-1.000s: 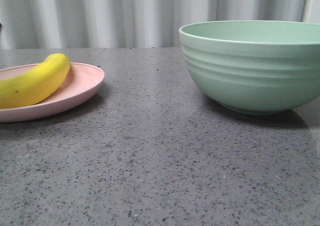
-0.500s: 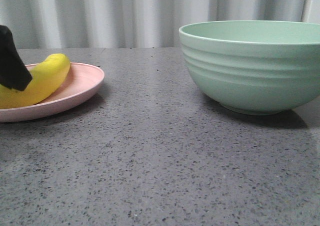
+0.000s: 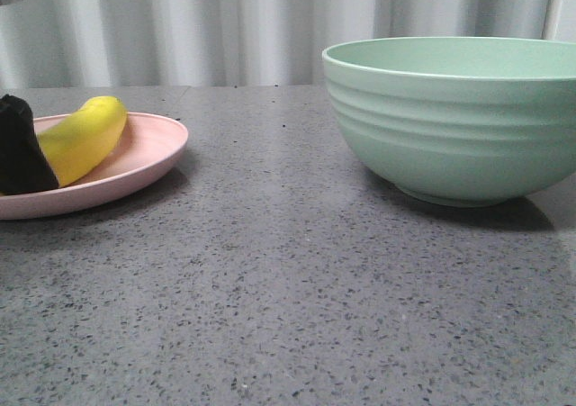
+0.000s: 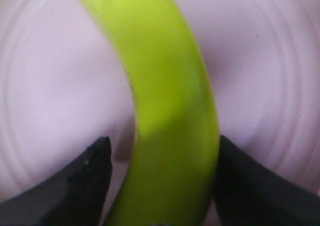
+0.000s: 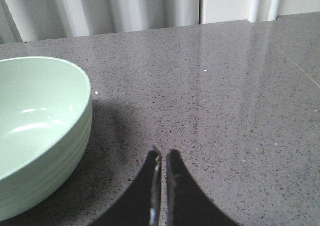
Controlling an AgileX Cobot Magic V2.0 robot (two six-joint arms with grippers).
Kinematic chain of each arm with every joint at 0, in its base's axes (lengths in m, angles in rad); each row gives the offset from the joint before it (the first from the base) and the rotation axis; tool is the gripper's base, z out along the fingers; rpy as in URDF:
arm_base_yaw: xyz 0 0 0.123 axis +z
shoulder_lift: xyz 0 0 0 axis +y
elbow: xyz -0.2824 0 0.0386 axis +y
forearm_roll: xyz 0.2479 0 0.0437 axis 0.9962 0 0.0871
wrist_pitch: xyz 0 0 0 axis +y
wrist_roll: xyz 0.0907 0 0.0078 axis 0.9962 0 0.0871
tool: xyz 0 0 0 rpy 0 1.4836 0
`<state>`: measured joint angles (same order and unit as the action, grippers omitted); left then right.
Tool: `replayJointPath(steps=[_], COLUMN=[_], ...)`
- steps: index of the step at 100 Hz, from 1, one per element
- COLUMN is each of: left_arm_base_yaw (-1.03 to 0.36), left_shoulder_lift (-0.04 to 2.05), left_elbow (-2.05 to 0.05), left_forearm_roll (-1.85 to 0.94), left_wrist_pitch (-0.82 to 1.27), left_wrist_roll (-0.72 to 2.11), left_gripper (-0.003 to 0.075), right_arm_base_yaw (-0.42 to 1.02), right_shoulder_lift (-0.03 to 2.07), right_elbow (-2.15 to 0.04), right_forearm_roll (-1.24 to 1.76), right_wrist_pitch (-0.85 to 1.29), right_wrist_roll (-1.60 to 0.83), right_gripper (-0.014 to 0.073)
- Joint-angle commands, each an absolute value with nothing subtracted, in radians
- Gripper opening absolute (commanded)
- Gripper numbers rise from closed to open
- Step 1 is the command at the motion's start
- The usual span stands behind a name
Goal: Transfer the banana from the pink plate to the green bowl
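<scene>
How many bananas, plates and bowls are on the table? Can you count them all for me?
Bananas: 1, the yellow banana
Plates: 1, the pink plate
Bowls: 1, the green bowl
Total: 3

Soft, even light; the banana (image 4: 170,116) is blurred close up, soft shadows lie on the counter (image 5: 240,85), perhaps from overhead.
</scene>
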<state>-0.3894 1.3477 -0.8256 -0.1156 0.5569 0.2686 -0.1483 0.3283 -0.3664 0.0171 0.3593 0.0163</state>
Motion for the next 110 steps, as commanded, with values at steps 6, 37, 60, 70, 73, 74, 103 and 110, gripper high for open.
replayJointPath(steps=[6, 37, 60, 70, 73, 74, 103, 110], left_arm_base_yaw=[-0.397, -0.397, -0.411, -0.457, -0.476, -0.49, -0.69, -0.736], left_shoulder_lift=[1.335, 1.333, 1.327, 1.32, 1.317, 1.315, 1.256, 1.235], left_elbow=[-0.86, -0.868, -0.964, -1.011, -1.025, -1.029, -1.078, -1.084], left_forearm_roll=[-0.119, -0.102, -0.11, -0.11, -0.11, -0.11, -0.115, -0.12], left_wrist_pitch=[0.518, 0.506, 0.611, 0.646, 0.653, 0.653, 0.651, 0.643], left_wrist_roll=[0.27, 0.27, 0.27, 0.296, 0.296, 0.296, 0.296, 0.296], left_gripper=[0.0183, -0.0018, -0.0018, -0.0018, -0.0018, -0.0018, -0.0018, -0.0018], right_arm_base_yaw=[-0.153, -0.134, -0.037, 0.027, 0.048, 0.06, 0.335, 0.399], right_shoulder_lift=[0.346, 0.346, 0.408, 0.465, 0.484, 0.494, 0.763, 0.846], right_elbow=[-0.391, -0.403, -0.519, -0.581, -0.6, -0.61, -0.802, -0.867], right_forearm_roll=[0.019, 0.019, 0.019, 0.031, 0.037, 0.041, 0.118, 0.122], right_wrist_pitch=[0.275, 0.304, 0.48, 0.538, 0.551, 0.554, 0.581, 0.575], right_wrist_roll=[0.015, 0.015, 0.0, -0.005, -0.005, -0.005, -0.005, 0.0], right_gripper=[-0.0062, -0.0062, -0.0056, 0.0017, 0.0051, 0.006, 0.0363, 0.0371])
